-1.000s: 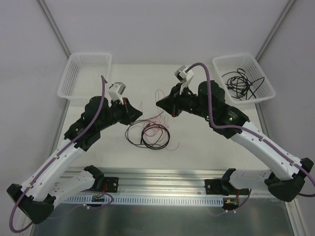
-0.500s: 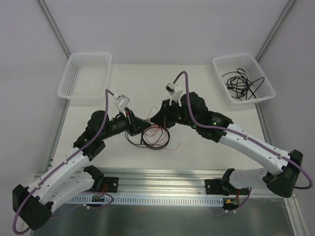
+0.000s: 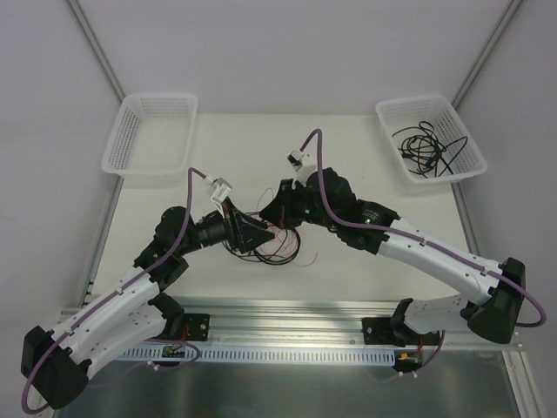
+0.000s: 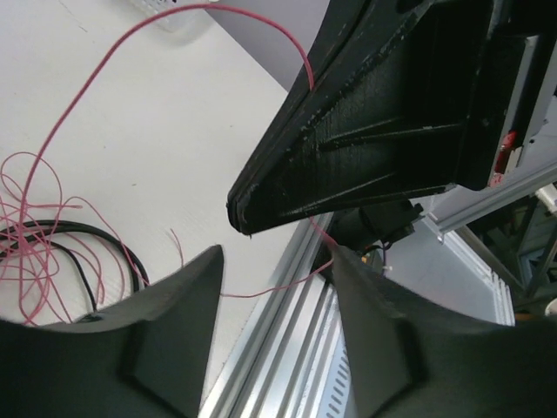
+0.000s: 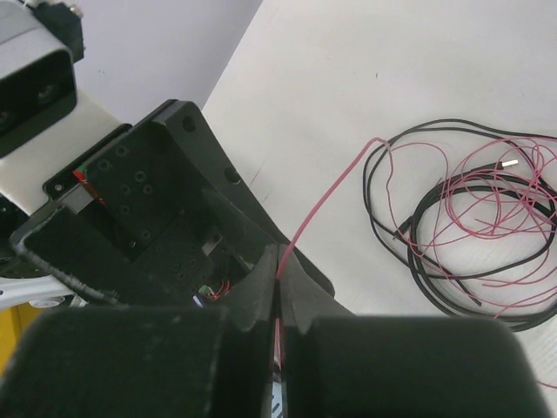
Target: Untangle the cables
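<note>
The cables [image 3: 277, 246] lie in a loose coil of black cord and thin red wire at the table's middle, also seen in the right wrist view [image 5: 470, 231]. My right gripper [image 3: 264, 212] [image 5: 278, 254] is shut on one red wire [image 5: 326, 196] that runs from the coil up into its jaws. My left gripper [image 3: 254, 231] [image 4: 277, 257] sits just below and left of it, tips nearly touching the right fingers [image 4: 348, 148]. Its jaws are open, and only a slack red strand [image 4: 261, 287] crosses the gap. Red loops [image 4: 35, 252] show at that view's left.
A white basket [image 3: 457, 131] at the back right holds more black cables [image 3: 422, 144]. A second white basket [image 3: 148, 131] stands at the back left. An aluminium rail [image 3: 278, 318] runs along the near table edge between the arm bases.
Both grippers have come down and together over the coil. The left jaws have gone from shut to open. The right jaws stay shut on the red wire.
</note>
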Robot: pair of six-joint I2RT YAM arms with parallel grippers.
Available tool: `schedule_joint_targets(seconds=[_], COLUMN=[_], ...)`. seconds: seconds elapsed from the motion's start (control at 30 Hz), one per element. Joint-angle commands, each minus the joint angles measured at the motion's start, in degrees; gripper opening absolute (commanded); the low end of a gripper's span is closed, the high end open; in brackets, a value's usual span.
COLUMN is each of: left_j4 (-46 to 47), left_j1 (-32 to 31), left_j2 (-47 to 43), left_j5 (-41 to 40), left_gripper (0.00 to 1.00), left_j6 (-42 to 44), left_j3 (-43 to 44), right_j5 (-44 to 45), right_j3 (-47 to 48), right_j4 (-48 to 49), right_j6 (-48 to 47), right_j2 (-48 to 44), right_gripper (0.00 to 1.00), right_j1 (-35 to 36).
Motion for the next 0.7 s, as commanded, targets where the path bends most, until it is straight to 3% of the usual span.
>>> schedule_joint_targets(seconds=[0.0, 0.13, 0.23, 0.53, 0.63, 0.67], left_j4=[4.72, 4.28, 4.46, 4.9, 5.69, 5.95], left_j1=[-0.51, -0.51, -0.51, -0.86, -1.38, -1.73], left_j2=[-2.89, -6.41, -7.56, 0.43, 2.28, 2.72], left_j5=[1.61, -0.33, -0.25, -2.17, -3.93, -4.63], left_gripper=[0.57, 0.76, 0.81, 0.76, 0.71, 0.65], left_j6=[0.27, 0.45, 0.54, 2.56, 2.91, 2.91], left_j3=[-2.65, -5.47, -5.74, -0.56, 0.32, 0.58], right_j5=[1.82, 5.86, 5.52, 4.55, 4.81, 4.9], right_j3=[0.95, 0.77, 0.42, 0.51, 0.42, 0.33], right_j4=[2.16, -0.04, 0.13, 2.5, 2.94, 3.03], right_j6=[0.68, -0.9, -0.82, 1.2, 1.73, 2.08], right_j2=[-0.32, -1.46, -1.64, -0.15, -0.15, -0.15], right_gripper=[0.01, 0.01, 0.01, 0.01, 0.01, 0.01], right_j1=[0.38, 0.38, 0.3, 1.61, 1.88, 1.88])
